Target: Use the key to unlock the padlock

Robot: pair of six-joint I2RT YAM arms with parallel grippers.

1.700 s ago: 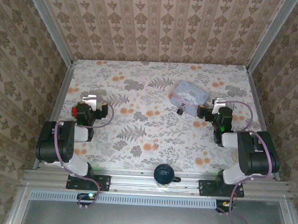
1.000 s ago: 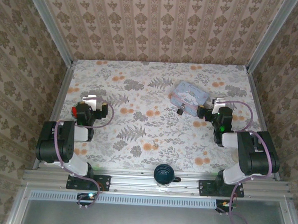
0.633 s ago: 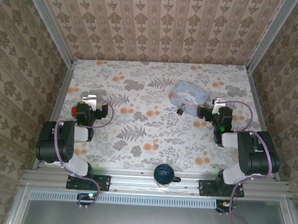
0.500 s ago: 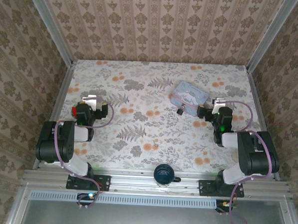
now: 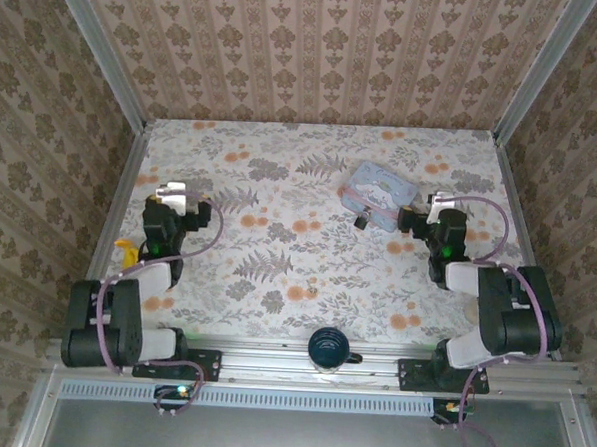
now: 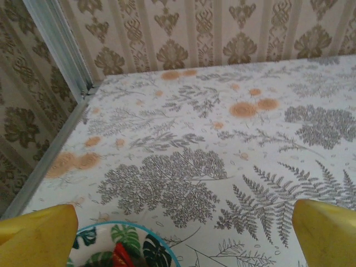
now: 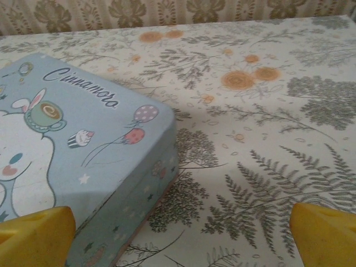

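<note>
nothing unlocked yet: both arms empty, padlock at the tin

the task is, as i judge, at its very beginning. the left end effector (image 5: 172, 191) hangs over the left side of the desk (image 5: 297, 258), well apart from the lock. its yellow fingers (image 6: 39, 236) are spread wide with nothing between them. the right end effector (image 5: 438, 204) is also spread wide and empty. it stands just beside the right end of the pale blue tin (image 5: 382, 188), and in its wrist view the tin's corner is close in front, on the left.

the padlock (image 5: 362, 221), tiny and dark, lies at the near side of this tin, touching it or almost. whether it hangs on a clasp, and whether its shackle is shut, is too small to tell. which thing is the key i cannot tell. below the left fingers is a small dish (image 6: 150, 250) with a turquoise rim and printed green leaves. something red (image 6: 119, 256) lies in it, but its form is cut off. so in my judgement all is left to do: take the key, hold the lock steady, put the key in, turn it.

the walls (image 5: 317, 54) on three sides carry beige striped wallpaper with brown ornaments, and aluminium posts (image 5: 95, 48) stand in the far corners. the desk has a pale cover printed with grey ferns and orange flowers, and it looks flat and matte.
</note>
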